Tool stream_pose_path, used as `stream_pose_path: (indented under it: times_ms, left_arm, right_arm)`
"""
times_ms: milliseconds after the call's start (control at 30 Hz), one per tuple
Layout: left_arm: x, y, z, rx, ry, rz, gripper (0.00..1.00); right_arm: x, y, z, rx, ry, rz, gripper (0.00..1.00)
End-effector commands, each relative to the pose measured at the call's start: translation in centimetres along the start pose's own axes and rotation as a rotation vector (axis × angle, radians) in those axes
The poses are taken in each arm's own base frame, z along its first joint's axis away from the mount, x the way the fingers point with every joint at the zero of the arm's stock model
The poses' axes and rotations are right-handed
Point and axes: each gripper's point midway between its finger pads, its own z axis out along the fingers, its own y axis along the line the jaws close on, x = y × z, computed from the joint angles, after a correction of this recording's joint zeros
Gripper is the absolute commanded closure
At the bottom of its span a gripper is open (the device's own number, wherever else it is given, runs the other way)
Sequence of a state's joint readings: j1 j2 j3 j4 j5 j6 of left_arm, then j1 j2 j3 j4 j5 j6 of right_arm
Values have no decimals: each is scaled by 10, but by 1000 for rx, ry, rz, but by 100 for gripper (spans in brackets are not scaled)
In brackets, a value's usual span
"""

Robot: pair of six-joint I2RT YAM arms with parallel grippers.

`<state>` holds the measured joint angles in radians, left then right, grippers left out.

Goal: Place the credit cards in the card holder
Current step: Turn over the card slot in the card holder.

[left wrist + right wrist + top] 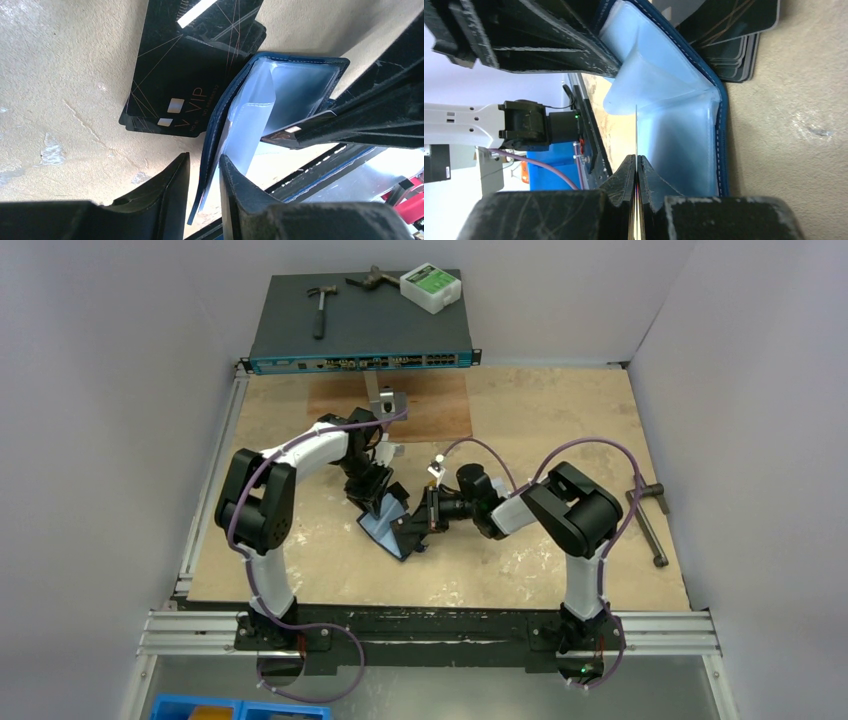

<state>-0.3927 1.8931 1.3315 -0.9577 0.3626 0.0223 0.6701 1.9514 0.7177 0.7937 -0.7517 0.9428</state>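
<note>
Two tools meet at the card holder [385, 525], which stands open on edge mid-worktop [550, 420]. The left tool [204, 157] is closed around the holder's cover edge, propping the fold open; contact on one pad is hard to see, so I judge this a grip. The right tool [636, 160] is clamped tight on a thin card [636, 130], seen edge-on, its front edge inside the open fold

Step in hand: inserting this card. The next move calls for lining the card edge up with the mouth of a clear sleeve [250, 115] and pushing straight in, while the left side keeps the cover from folding or sliding

Holder contents: pale blue lining and clear sleeves, with no seated card visible, though the deeper pockets are hidden. A stack of black VIP cards [190, 75] lies flat on the worktop just beside the holder, several still to go
</note>
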Motion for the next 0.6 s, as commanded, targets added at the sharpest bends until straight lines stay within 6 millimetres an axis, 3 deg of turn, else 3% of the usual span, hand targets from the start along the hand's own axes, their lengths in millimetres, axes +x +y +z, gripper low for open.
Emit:
stream_pose_path:
  times_ms: [0, 200, 367, 567]
  left_arm:
    - [-8, -3, -8, 16, -24, 25, 73]
    - [-8, -28, -13, 173, -16, 18, 74]
    - [-7, -38, -15, 259, -25, 19, 100]
    - [-3, -35, -11, 245, -15, 9, 100]
  right_arm:
    - [4, -2, 2, -10, 5, -13, 100]
    - [7, -8, 4, 8, 16, -13, 100]
    - [15, -14, 0, 30, 28, -15, 100]
    - [27, -11, -16, 45, 46, -34, 100]
